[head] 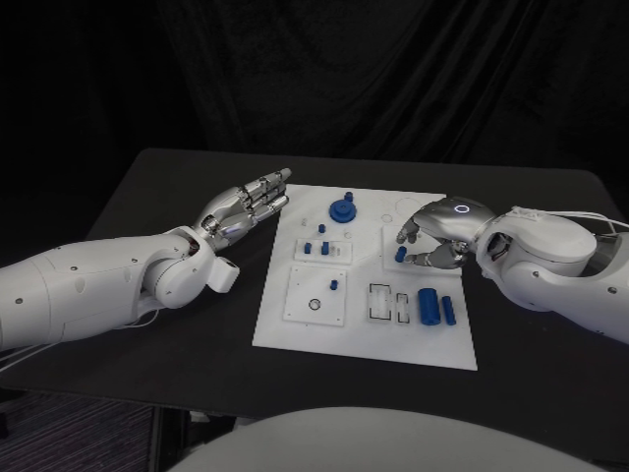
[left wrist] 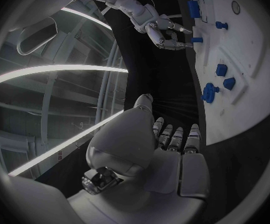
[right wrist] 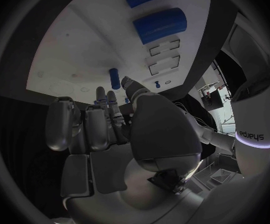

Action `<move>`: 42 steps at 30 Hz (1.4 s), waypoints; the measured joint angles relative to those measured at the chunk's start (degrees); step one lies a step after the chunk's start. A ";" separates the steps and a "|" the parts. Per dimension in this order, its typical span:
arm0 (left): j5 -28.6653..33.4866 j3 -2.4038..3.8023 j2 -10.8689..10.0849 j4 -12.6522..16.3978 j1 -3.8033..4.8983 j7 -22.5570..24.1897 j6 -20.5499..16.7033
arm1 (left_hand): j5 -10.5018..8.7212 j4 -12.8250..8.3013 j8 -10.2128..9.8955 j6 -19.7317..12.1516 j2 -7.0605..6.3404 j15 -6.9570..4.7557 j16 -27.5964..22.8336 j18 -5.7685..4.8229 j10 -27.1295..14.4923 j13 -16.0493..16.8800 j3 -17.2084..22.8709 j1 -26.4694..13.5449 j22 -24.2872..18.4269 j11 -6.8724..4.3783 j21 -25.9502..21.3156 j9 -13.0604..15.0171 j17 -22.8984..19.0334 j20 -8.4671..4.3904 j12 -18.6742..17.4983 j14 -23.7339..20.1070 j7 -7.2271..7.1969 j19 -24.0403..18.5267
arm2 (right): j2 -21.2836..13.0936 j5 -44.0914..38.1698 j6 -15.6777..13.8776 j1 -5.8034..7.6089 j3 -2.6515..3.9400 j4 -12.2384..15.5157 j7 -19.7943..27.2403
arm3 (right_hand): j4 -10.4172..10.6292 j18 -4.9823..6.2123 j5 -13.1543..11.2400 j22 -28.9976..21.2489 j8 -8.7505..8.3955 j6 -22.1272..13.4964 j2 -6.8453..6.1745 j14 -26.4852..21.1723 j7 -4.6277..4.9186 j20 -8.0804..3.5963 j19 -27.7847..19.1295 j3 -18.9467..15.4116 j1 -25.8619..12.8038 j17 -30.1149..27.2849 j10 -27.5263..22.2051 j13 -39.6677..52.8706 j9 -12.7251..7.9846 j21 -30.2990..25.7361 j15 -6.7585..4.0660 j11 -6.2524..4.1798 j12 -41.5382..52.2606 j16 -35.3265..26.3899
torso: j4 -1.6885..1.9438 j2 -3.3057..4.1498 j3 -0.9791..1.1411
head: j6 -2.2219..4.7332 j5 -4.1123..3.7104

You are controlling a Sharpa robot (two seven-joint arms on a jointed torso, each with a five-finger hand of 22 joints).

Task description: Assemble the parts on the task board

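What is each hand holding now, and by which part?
The right hand pinches a small blue part by its upper end, over the task board. The left hand holds nothing.

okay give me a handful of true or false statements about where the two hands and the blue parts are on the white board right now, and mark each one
1. The right hand is over the task board, its fingers at a small blue part. True.
2. The left hand holds a blue part. False: it holds nothing, fingers stretched out beside the board's left edge.
3. A large blue cylinder lies on the board's near right part. True.
4. The round blue knob piece is off the board, on the black table. False: it stands on the board, near its far edge.
5. Both hands are over the board. False: the left hand is over the table beside it.
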 measured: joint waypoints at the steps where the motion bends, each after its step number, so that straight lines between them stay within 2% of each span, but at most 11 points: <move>1: 0.00 0.00 0.00 0.01 0.00 0.00 0.00 | 0.00 0.00 0.00 0.00 0.00 0.00 0.00 0.00 0.00 0.00 0.00 0.00 0.00 0.00 0.00 0.00 0.00 0.00 0.00 0.00 0.00 0.00 | 0.09 -0.02 0.07 -0.04 0.00 -0.13 -0.02 | 0.10 0.00 0.00 0.00 0.00 0.00 0.02 0.00 0.00 0.00 0.00 -0.10 0.02 0.02 0.23 -0.18 -0.08 0.02 0.00 -0.18 -0.26 0.01 | -0.01 0.00 -0.01 | 0.00 0.00; 6: 0.00 0.00 0.01 0.02 -0.02 0.00 0.04 | 0.00 0.00 0.00 0.00 0.00 0.00 0.00 0.00 0.07 0.00 0.00 0.00 0.01 0.07 0.00 0.00 0.00 0.00 0.00 0.00 0.00 0.00 | 0.58 -0.10 0.33 -0.44 0.00 -0.99 -0.10 | 0.04 0.00 0.91 0.00 0.00 0.41 0.77 0.00 -0.02 0.00 0.00 -0.04 0.77 -0.21 1.35 -1.07 -0.43 0.02 0.00 -0.08 -1.68 0.01 | -0.04 -0.01 -0.05 | 0.00 -0.05; 19: 0.00 0.00 -0.01 0.05 -0.03 0.00 0.22 | 0.00 -0.17 0.00 0.00 0.00 0.00 0.00 0.01 0.20 0.00 0.17 0.00 0.07 0.20 0.00 0.00 -0.03 0.42 0.00 0.00 0.00 0.01 | 2.35 -0.19 -0.41 -1.92 0.00 -3.58 0.56 | -0.61 0.01 2.25 0.00 -0.21 0.81 0.98 0.21 -0.03 0.00 0.00 0.99 1.92 -0.62 4.45 -2.27 -1.01 0.02 -0.21 -0.48 -3.04 0.01 | -0.03 -0.05 0.01 | 0.00 0.02; 24: 0.00 0.00 0.02 -0.08 -0.04 0.00 0.34 | 0.23 -0.32 0.00 0.00 0.00 0.00 0.00 0.00 0.19 0.00 0.32 0.00 0.07 0.60 0.00 0.00 -0.04 0.41 0.00 0.00 0.01 0.01 | 2.86 -0.21 -1.15 -2.12 0.00 -4.31 1.25 | -0.32 0.02 2.25 0.00 -0.63 -0.86 0.74 0.42 1.22 -0.21 0.21 1.61 2.16 -0.56 5.63 -2.86 -1.64 0.02 -0.42 -0.67 -4.15 0.00 | -0.02 -0.07 0.00 | 0.00 0.06; 29: 0.00 0.00 0.05 -0.20 -0.04 0.00 0.49 | 0.23 -0.40 0.00 0.00 0.00 0.00 0.00 0.00 0.19 0.00 0.40 0.00 0.14 0.60 0.00 0.00 -0.04 0.66 0.00 0.00 0.01 0.18 | 3.28 -0.22 -1.64 -2.32 0.01 -5.00 1.85 | -0.15 0.01 1.95 0.00 -0.66 -1.15 0.74 0.42 1.52 -0.21 0.21 1.77 2.16 -0.85 6.03 -3.10 -1.76 0.02 -0.42 -0.67 -4.48 -0.25 | -0.05 -0.08 -0.01 | 0.00 0.04; 30: 0.00 0.00 0.08 -0.23 -0.04 0.00 0.53 | 0.23 -0.56 0.00 0.00 0.00 0.00 0.00 0.00 0.19 0.00 0.57 0.00 0.14 0.93 0.00 -0.01 -0.04 0.83 0.00 0.00 0.01 0.01 | 3.42 -0.23 -1.70 -2.39 0.01 -5.21 1.99 | -0.15 0.01 1.95 0.00 -0.66 -1.14 0.74 0.42 1.54 -0.21 0.21 1.77 2.16 -0.85 6.17 -3.22 -1.76 0.02 -0.42 -0.80 -4.72 -0.25 | -0.05 -0.08 -0.01 | 0.00 -0.04; 32: 0.00 0.00 0.12 -0.28 -0.04 0.00 0.57 | 0.35 -0.74 0.00 -0.25 0.00 0.18 0.00 0.00 0.21 0.00 0.54 0.00 0.14 1.02 0.00 -0.01 -0.04 0.83 0.00 -0.18 -0.24 0.01 | 3.66 -0.23 -1.77 -2.50 0.01 -5.47 2.18 | -0.15 0.01 1.95 0.00 -0.11 -0.18 0.74 0.42 1.63 -0.21 0.21 2.23 2.16 -0.91 6.66 -3.47 -1.67 0.02 -0.42 -0.67 -5.06 -0.25 | -0.05 -0.08 -0.02 | 0.00 -0.15; 35: 0.00 0.00 0.20 -0.35 -0.05 0.00 0.63 | 0.46 -0.97 0.00 -0.31 0.00 0.41 0.00 0.00 0.05 0.00 0.64 0.00 0.14 1.18 0.00 -0.01 -0.04 0.83 0.00 0.00 -0.30 0.01 | 4.13 -0.23 -1.82 -2.72 0.01 -5.95 2.51 | -0.41 0.02 1.95 0.00 0.87 1.66 0.81 0.42 1.00 -0.42 0.00 2.96 2.87 -1.18 7.24 -3.80 -1.13 0.02 -0.42 -0.70 -5.74 -0.51 | -0.04 -0.08 -0.02 | 0.00 -0.19; 38: 0.00 0.00 0.26 -0.36 -0.05 0.00 0.69 | 0.46 -1.04 0.00 -0.31 0.00 0.41 0.00 0.01 0.01 0.00 0.71 0.00 0.13 1.22 0.00 0.00 -0.03 0.83 0.00 0.00 -0.30 0.01 | 4.46 -0.24 -1.83 -2.94 0.02 -6.24 2.84 | -0.82 0.01 2.07 0.00 1.74 3.40 1.00 0.42 0.81 -0.42 0.00 3.69 3.46 -1.32 8.16 -4.13 -0.42 -0.04 -0.42 -0.91 -5.99 -0.51 | 0.02 -0.07 -0.02 | 0.00 -0.19; 42: 0.00 0.00 0.25 -0.43 -0.10 0.00 0.79 | 0.45 -1.04 0.00 -0.52 0.22 0.41 0.00 0.00 0.21 0.00 0.71 0.22 0.13 1.42 0.00 0.00 -0.03 1.03 0.00 0.00 -0.51 0.22 | 4.83 -0.25 -1.89 -3.06 0.04 -6.49 3.30 | -1.64 0.02 3.84 0.00 3.19 6.00 1.20 0.33 0.47 -0.62 -0.20 4.99 4.56 -1.42 10.01 -4.25 0.74 -0.21 -0.77 -1.44 -6.22 -0.51 | 0.08 -0.07 -0.01 | 0.00 -0.09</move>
